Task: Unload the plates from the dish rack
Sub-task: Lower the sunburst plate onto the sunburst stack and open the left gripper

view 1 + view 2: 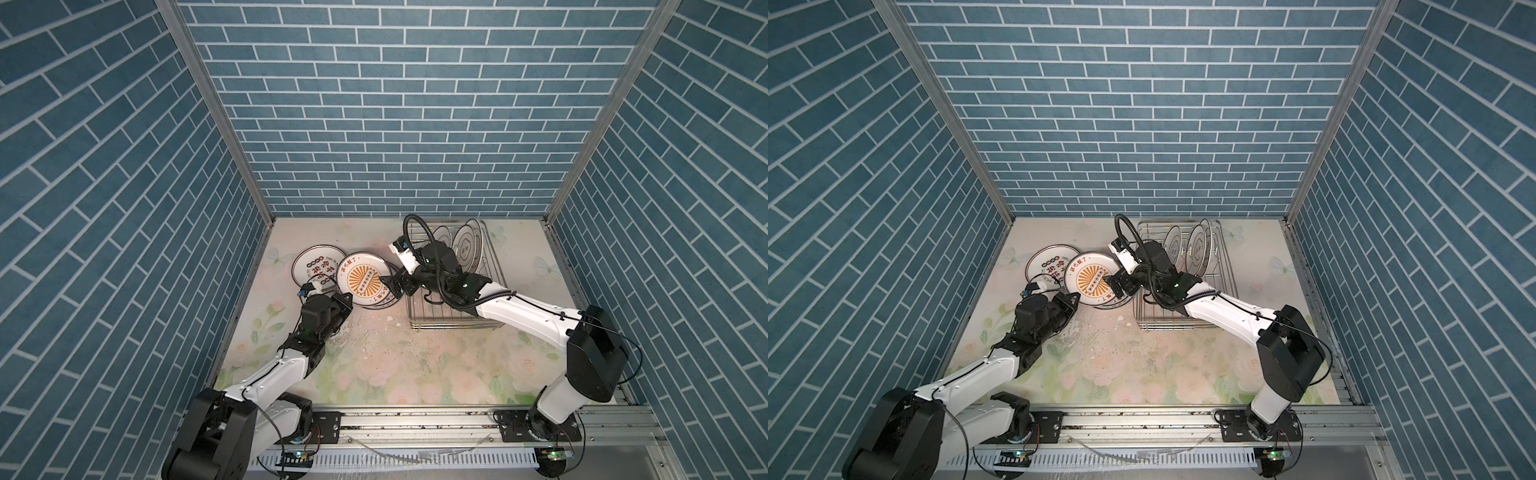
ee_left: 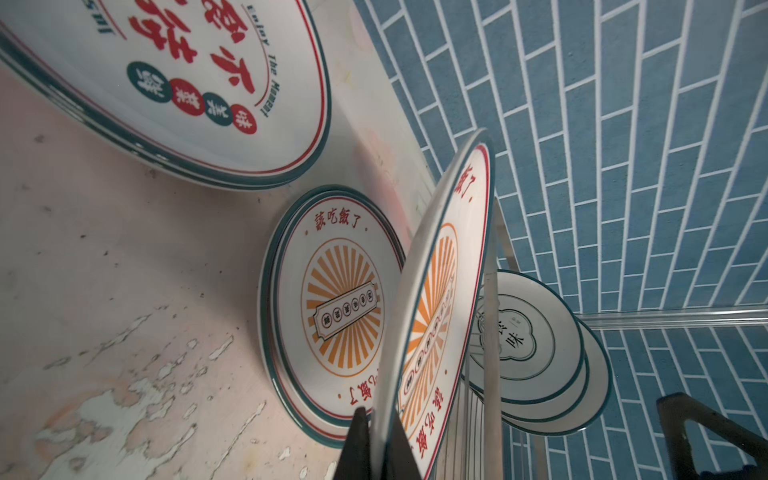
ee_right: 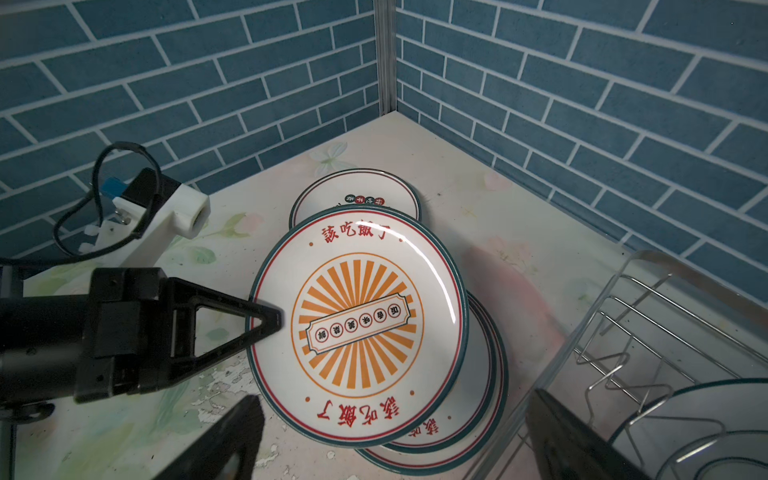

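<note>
My left gripper [image 1: 345, 297] [image 2: 380, 440] is shut on the rim of a white plate with an orange sunburst [image 1: 362, 282] [image 3: 357, 324]. The plate is tilted above a low stack of like plates [image 2: 332, 299] [image 3: 482, 399] lying on the table. My right gripper [image 1: 392, 286] [image 3: 395, 449] hangs open over the held plate's edge on the rack side, gripping nothing. The silver wire dish rack [image 1: 449, 320] [image 1: 1183, 322] stands at the back right. Three plates, some with flower outlines [image 1: 467, 245] [image 1: 1198, 249], stand upright in it. The right arm hides part of the rack.
A stack of plates with red and black characters [image 1: 318, 266] [image 2: 187, 83] lies flat at the back left, beside the sunburst stack. Blue brick walls [image 1: 395, 124] close in the back and both sides. The floral table cover [image 1: 374, 365] is scuffed.
</note>
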Action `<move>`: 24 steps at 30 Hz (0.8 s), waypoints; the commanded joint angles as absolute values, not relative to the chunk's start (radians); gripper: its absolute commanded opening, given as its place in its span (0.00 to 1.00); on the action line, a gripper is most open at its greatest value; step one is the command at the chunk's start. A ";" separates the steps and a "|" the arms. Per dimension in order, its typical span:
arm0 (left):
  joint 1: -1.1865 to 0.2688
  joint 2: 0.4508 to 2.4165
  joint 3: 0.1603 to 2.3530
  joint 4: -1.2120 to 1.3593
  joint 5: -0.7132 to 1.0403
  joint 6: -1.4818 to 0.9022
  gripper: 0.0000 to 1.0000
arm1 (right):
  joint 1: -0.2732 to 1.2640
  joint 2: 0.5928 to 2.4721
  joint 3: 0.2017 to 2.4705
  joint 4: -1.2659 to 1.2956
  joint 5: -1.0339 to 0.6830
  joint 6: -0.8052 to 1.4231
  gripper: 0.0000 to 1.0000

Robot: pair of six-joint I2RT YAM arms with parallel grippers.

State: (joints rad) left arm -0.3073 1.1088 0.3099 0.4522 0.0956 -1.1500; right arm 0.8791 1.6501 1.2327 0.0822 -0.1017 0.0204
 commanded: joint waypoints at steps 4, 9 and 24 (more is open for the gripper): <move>-0.299 1.187 0.342 0.536 0.116 -1.205 0.00 | 0.884 1.692 1.302 0.070 -0.109 0.034 0.99; -0.299 1.260 0.371 0.559 0.129 -1.200 0.00 | 0.882 1.715 1.296 0.092 -0.149 0.041 0.99; -0.310 1.473 0.413 0.698 0.211 -1.275 0.00 | 0.882 1.766 1.284 0.118 -0.127 0.069 0.99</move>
